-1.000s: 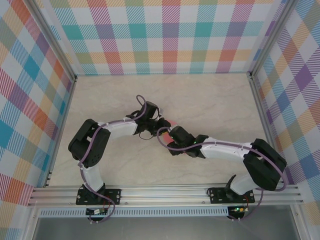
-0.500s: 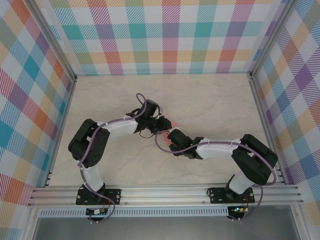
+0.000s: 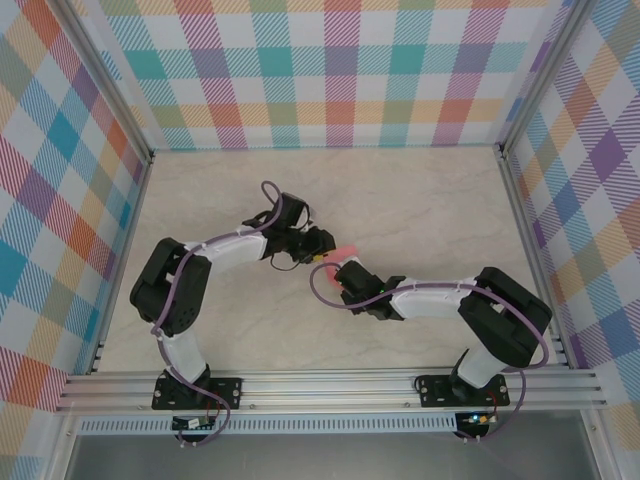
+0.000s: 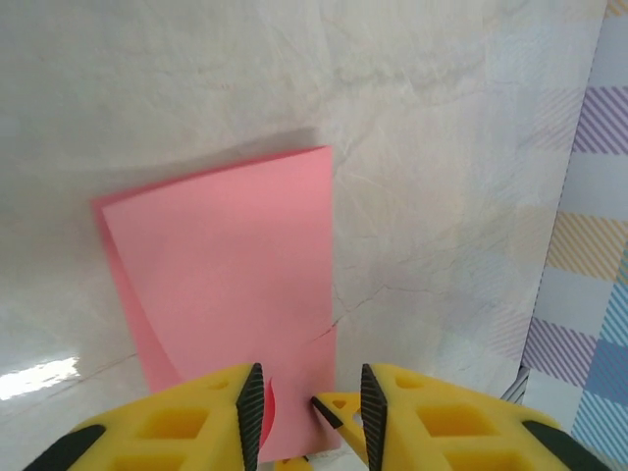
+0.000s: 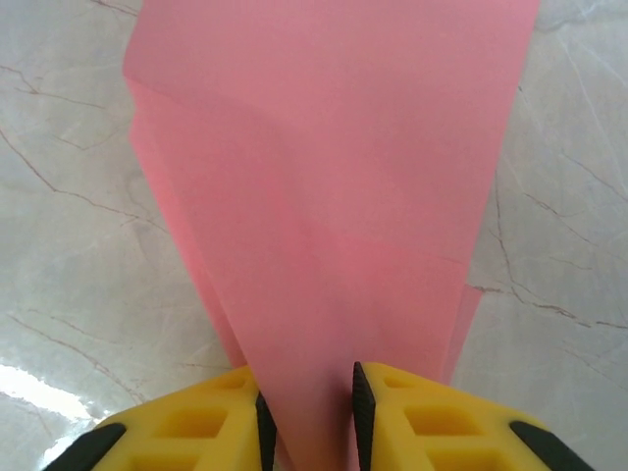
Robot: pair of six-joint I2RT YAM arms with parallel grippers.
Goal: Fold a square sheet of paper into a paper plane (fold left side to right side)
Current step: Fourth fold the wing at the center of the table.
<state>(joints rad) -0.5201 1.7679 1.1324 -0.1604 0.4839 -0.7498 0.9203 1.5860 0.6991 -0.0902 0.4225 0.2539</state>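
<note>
The square sheet of paper [image 4: 226,265] is pink and folded into a narrow rectangle that lies on the marble table; from above a small strip of the sheet [image 3: 345,250] shows between the two wrists. My left gripper [image 4: 306,392] is open, its jaws astride the near right corner of the sheet. My right gripper [image 5: 308,402] meets it from the opposite side. Its jaws stand a little apart with a raised layer of the paper [image 5: 324,177] running down between them. In the top view the left gripper [image 3: 320,243] and right gripper [image 3: 338,268] almost touch.
The marble table [image 3: 420,200] is walled by checked panels with metal posts [image 3: 520,200]. A checked wall [image 4: 589,245] stands to the right in the left wrist view. Both arm bases sit on the rail [image 3: 330,385] at the near edge.
The left jaws have spread apart and the left wrist has shifted slightly back and left. The right jaws have narrowed around the paper as the right gripper lowered toward the table.
</note>
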